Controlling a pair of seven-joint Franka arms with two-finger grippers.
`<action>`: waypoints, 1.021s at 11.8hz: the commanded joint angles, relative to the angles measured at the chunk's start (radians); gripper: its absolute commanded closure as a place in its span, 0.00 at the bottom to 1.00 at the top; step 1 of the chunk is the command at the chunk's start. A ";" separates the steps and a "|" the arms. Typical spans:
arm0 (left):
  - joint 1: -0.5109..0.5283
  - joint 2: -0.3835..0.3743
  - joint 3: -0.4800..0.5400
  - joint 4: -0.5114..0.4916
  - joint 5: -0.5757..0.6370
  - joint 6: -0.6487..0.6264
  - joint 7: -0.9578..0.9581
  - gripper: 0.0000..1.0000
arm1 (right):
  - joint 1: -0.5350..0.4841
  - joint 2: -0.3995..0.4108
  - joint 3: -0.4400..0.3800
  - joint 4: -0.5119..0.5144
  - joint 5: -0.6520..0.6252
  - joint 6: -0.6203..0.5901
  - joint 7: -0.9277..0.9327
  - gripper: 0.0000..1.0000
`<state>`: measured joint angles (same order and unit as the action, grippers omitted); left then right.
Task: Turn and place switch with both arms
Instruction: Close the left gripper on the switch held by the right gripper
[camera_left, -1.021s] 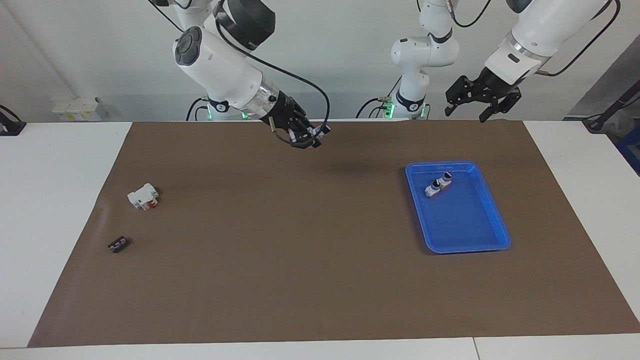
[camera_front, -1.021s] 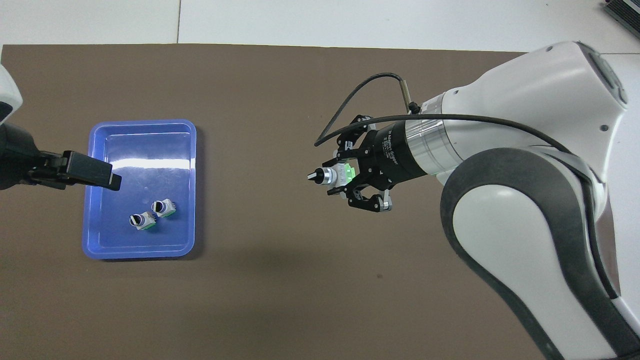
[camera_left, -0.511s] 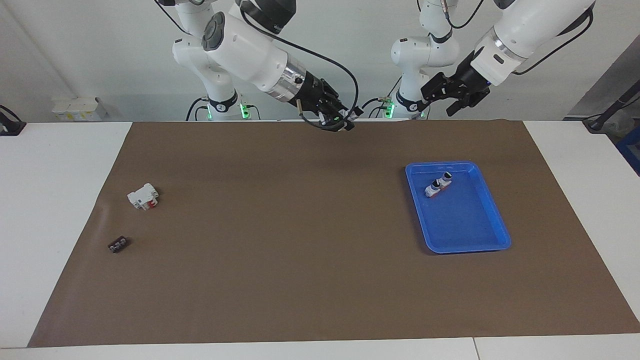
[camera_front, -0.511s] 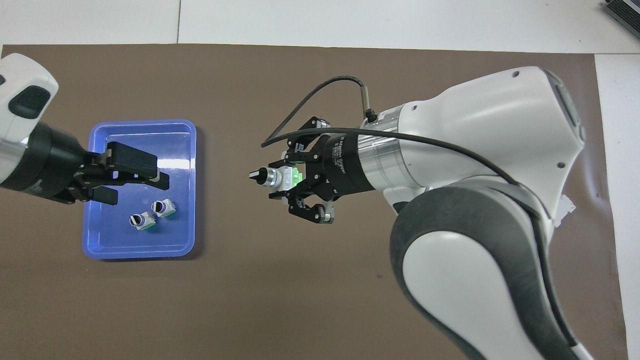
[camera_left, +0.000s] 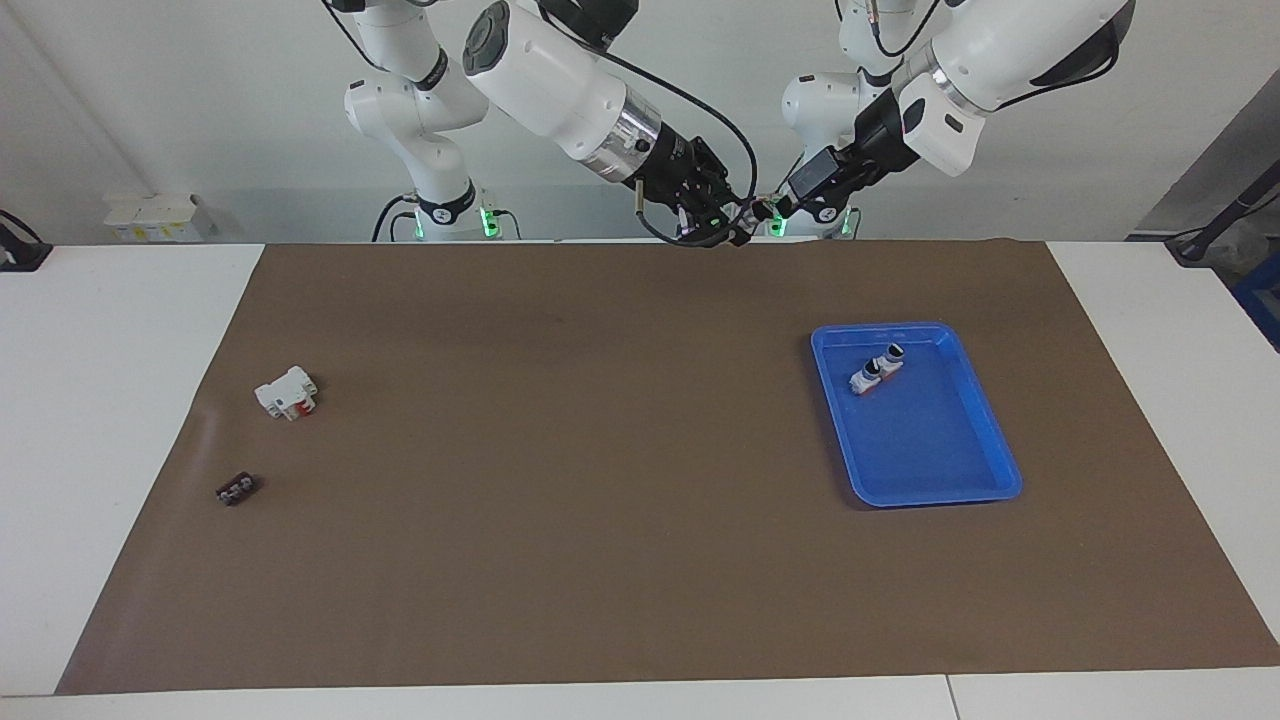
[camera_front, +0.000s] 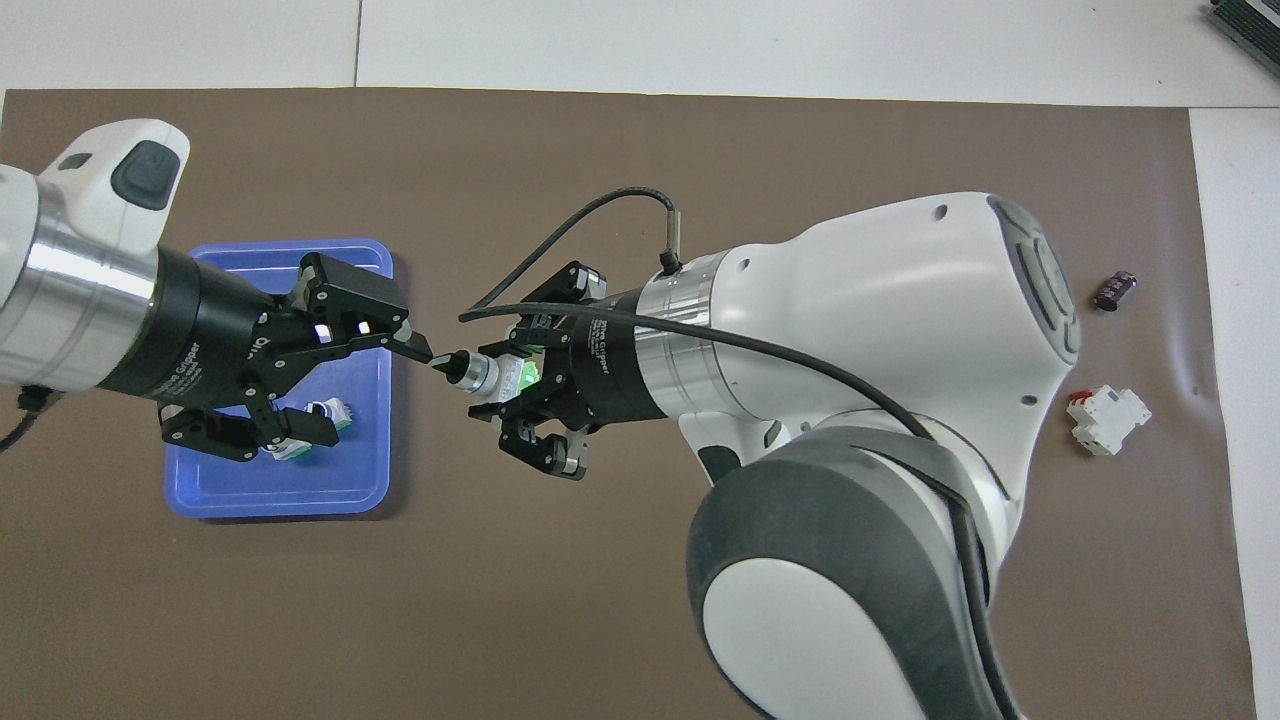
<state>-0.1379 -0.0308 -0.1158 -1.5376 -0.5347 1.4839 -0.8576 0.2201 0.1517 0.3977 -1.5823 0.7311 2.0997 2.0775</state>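
My right gripper (camera_front: 525, 395) is shut on the switch (camera_front: 495, 374) by its bright green end and holds it level in the air, the black knob pointing toward the left arm's end. It is high over the mat's edge by the robots in the facing view (camera_left: 718, 226). My left gripper (camera_front: 365, 390) is open, one fingertip (camera_front: 418, 351) right at the knob; I cannot tell if it touches. It shows in the facing view (camera_left: 785, 203) close beside the right gripper. Two more switches (camera_left: 876, 371) lie in the blue tray (camera_left: 985, 440), partly hidden under the left gripper from above.
The blue tray (camera_front: 190, 490) lies toward the left arm's end. A white block with a red part (camera_left: 287, 393) and a small dark piece (camera_left: 235, 489) lie on the brown mat toward the right arm's end, also seen from above (camera_front: 1107, 420), (camera_front: 1115, 290).
My right gripper has risen and carried the switch toward the left arm's end. My left gripper has swung in to meet it, its open fingers now at the knob.
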 joint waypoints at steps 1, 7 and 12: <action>-0.009 -0.026 0.011 -0.032 -0.048 0.118 -0.168 0.00 | 0.002 -0.017 0.004 -0.015 -0.029 -0.007 0.024 1.00; -0.009 -0.024 -0.016 -0.029 -0.057 0.110 -0.383 0.26 | 0.001 -0.015 0.004 -0.012 -0.033 -0.026 0.023 1.00; -0.009 -0.035 -0.025 -0.029 -0.059 0.076 -0.489 0.43 | 0.001 -0.014 0.004 -0.008 -0.033 -0.029 0.023 1.00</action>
<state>-0.1397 -0.0411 -0.1460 -1.5410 -0.5766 1.5708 -1.2984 0.2291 0.1517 0.3976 -1.5839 0.7179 2.0832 2.0780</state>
